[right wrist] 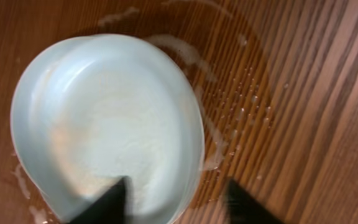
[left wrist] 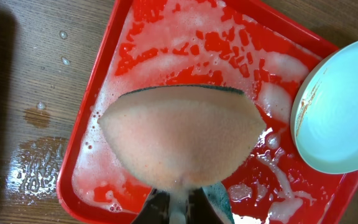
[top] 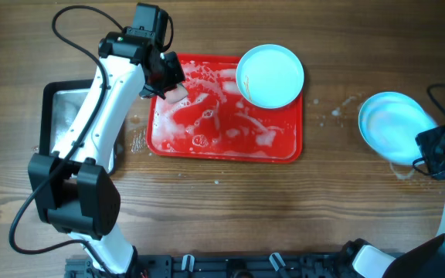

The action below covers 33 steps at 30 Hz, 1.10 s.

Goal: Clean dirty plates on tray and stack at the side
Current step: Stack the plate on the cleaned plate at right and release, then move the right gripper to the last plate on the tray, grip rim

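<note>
One pale blue plate lies on the far right corner of the sudsy red tray; it also shows in the left wrist view. My left gripper is shut on a wet orange sponge with a green scrub side, held over the tray's far left part. What looks like two plates, stacked slightly offset, rest on the table to the right of the tray. My right gripper is open, its fingers either side of the stack's near rim, holding nothing.
A silver metal pan sits left of the tray, partly under my left arm. Water and suds spot the wood between the tray and the stack, and around the stack.
</note>
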{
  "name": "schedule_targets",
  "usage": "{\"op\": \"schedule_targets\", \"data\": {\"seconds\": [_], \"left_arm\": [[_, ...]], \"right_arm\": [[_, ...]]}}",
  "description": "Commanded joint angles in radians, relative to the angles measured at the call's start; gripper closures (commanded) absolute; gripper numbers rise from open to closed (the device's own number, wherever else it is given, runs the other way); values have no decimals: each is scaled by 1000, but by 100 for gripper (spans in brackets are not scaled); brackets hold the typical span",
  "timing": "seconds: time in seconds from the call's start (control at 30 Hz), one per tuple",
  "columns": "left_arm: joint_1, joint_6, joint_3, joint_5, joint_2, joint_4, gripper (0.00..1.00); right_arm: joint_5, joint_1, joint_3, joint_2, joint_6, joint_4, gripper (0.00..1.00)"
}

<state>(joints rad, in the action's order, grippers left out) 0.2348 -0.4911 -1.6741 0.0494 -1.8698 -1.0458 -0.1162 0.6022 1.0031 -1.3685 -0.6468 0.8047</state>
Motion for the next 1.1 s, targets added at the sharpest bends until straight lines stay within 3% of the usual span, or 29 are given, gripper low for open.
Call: {"op": "schedule_targets", "data": {"seconds": [0.0, 0.1, 0.17, 0.3, 0.53, 0.7, 0.9, 1.07], "left_arm": [[3, 16, -11, -14, 4, 5, 96], [3, 16, -11, -14, 4, 5, 96], [3, 16, -11, -14, 4, 5, 96], [3, 16, -11, -14, 4, 6, 96], [3, 16, -11, -14, 4, 6, 96], [3, 16, -11, -14, 4, 6, 96], [3, 16, -11, -14, 4, 5, 96], [3, 16, -11, -14, 4, 2, 96]], "right_arm": [[36, 1, -1, 11, 26, -11, 33], [159, 0, 0, 11, 109, -42, 32], [275, -11, 9, 11, 163, -65, 24], [388, -95, 69, 11, 202, -76, 19], [271, -440, 261, -38, 143, -62, 12], [175, -668, 399, -202, 72, -61, 13], [150, -750, 457, -430, -62, -39, 31], [150, -750, 457, -505, -70, 13, 43]]}}
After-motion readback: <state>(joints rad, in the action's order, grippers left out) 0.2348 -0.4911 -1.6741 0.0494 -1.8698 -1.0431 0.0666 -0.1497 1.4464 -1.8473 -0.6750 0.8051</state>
